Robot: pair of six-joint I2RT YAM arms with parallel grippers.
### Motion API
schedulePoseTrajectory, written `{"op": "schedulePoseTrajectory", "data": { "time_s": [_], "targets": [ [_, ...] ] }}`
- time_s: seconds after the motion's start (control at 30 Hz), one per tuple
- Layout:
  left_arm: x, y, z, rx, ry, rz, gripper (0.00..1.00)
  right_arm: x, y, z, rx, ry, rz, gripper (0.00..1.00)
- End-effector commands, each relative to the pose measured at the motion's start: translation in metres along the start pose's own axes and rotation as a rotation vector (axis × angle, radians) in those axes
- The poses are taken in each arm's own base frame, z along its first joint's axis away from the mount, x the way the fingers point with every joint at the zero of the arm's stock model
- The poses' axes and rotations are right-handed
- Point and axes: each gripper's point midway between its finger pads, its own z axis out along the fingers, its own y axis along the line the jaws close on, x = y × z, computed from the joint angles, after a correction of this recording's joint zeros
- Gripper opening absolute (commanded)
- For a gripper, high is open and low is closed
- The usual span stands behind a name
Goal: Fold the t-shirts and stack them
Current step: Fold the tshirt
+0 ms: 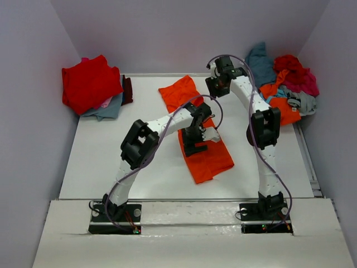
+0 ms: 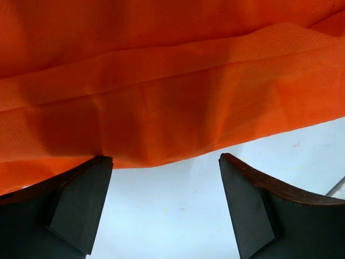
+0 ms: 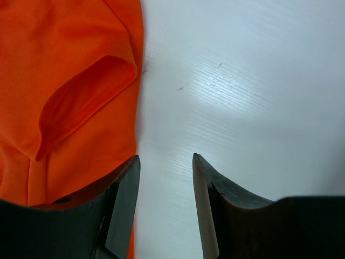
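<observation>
Left claw [image 2: 166,162]: spread wide, empty, at orange shirt [image 2: 161,81] edge.
Right claw [image 3: 166,157]: half spread, empty.
Risk: pinching one layer could undo the fold.

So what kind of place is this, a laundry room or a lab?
Probably a robot lab cell: left arm and right arm bolted to a white table, plain walls around it, an orange shirt laid out.
</observation>
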Motion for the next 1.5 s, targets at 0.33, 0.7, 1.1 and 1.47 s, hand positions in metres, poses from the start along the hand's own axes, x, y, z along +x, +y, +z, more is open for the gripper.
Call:
{"op": "schedulePoseTrajectory", "data": {
  "time_s": [0.33,0.7,1.1,1.47],
  "targets": [
    [-0.043,0.014,0.018,-0.156,0.091,0.208,0.92,-0.017,0.031,0.034,-0.185,-0.06,0.072,0.5],
    [-0.056,0.008,0.009,-0.189,0.077,0.226,0.92,0.001,0.042,0.052,-0.248,-0.008,0.081,0.51],
    [-0.086,0.023,-0.051,-0.462,-0.064,0.172,0.92,-0.003,0.039,0.029,-0.23,-0.025,0.059,0.51],
    [-0.112,0.023,-0.087,-0.524,-0.302,-0.099,0.92,-0.008,0.041,0.015,-0.202,-0.036,0.081,0.51]
  ]
}}
